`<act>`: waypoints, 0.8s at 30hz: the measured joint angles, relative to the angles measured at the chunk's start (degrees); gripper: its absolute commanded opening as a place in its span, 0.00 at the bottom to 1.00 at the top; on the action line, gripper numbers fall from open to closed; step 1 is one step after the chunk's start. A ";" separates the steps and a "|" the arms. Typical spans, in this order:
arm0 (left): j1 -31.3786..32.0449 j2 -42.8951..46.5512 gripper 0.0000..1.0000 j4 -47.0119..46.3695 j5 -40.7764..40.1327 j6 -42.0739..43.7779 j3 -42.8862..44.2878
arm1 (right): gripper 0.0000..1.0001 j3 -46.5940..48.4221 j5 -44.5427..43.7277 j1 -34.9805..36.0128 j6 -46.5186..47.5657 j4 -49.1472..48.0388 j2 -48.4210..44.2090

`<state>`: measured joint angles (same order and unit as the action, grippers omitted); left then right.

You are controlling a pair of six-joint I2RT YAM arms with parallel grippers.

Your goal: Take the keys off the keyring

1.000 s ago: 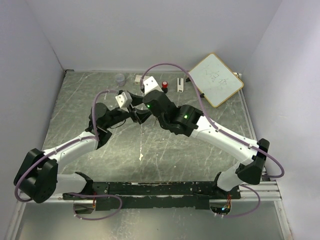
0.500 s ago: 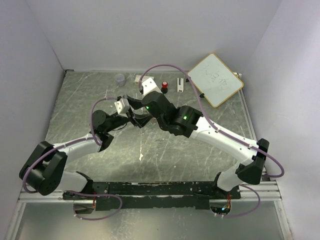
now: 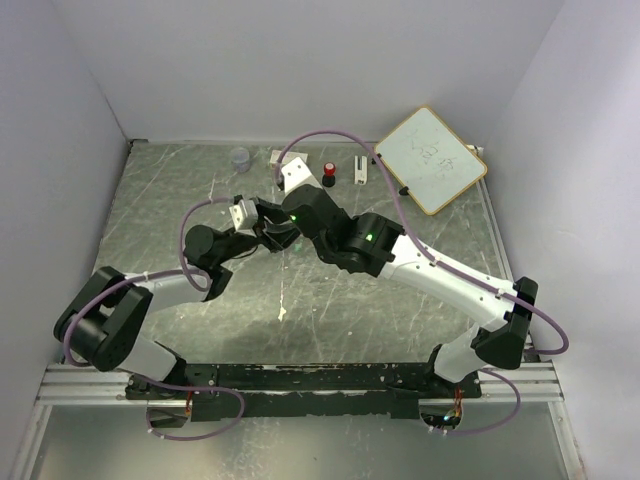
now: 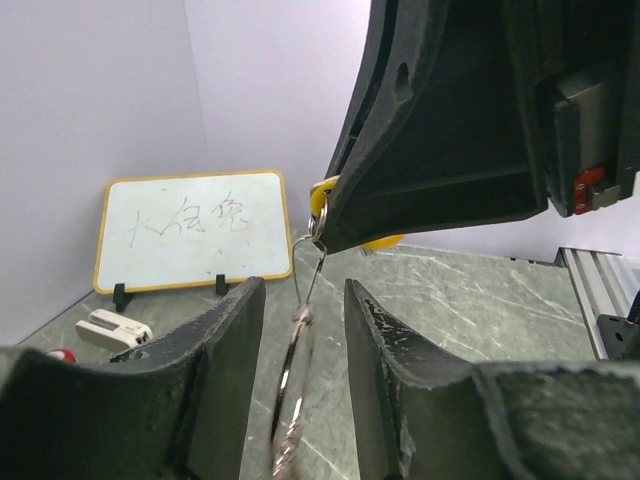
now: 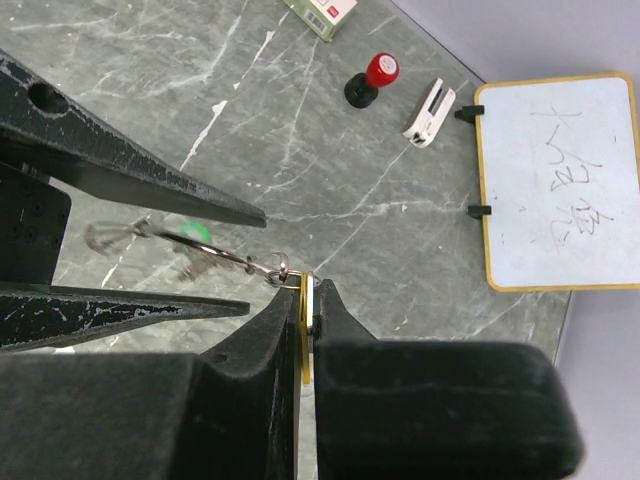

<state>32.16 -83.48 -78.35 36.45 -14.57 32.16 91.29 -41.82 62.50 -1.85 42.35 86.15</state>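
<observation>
**Yellow key clamped, keyring strung between two claws**

The right claw is pressed together on the yellow key, which shows as a thin yellow edge sandwiched between its fingers. At the tip of that claw a small link ring joins the key to the keyring. The keyring is held up off the counter and reaches away from the right claw into the gap of the left claw.

The left claw's fingers stand apart, one on each side of the keyring. Its wrist view shows the ring edge-on between them, and I cannot tell whether it touches either finger. A green thing, blurred, shows below the keyring through that same gap.

Beyond both claws and well apart from them, a red-and-black knob stands on the counter. A whiteboard is propped farther off to the right claw's side.
</observation>
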 measured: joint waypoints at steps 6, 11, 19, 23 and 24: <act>0.00 -1.42 0.42 -3.43 2.60 -1.38 0.00 | 0.00 0.00 0.04 0.15 0.02 -0.17 -0.02; -0.09 -1.95 0.41 -5.03 3.78 -2.21 0.00 | 0.00 -0.02 0.22 0.26 0.24 -0.79 -0.02; -0.09 -2.29 0.37 -6.16 3.89 -2.51 0.00 | 0.00 -0.02 0.22 0.35 0.42 -0.87 -0.02; -0.09 -2.82 0.38 -6.29 3.87 -2.64 0.02 | 0.00 -0.04 0.22 0.52 0.39 -0.87 -0.02; -0.09 -2.89 0.39 -6.32 3.85 -2.64 0.02 | 0.00 -0.04 0.22 0.59 0.39 -0.87 -0.02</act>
<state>32.08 -86.37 -84.66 40.29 -17.21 32.18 91.24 -41.60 63.09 -1.45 41.47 86.13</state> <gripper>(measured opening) 0.375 0.026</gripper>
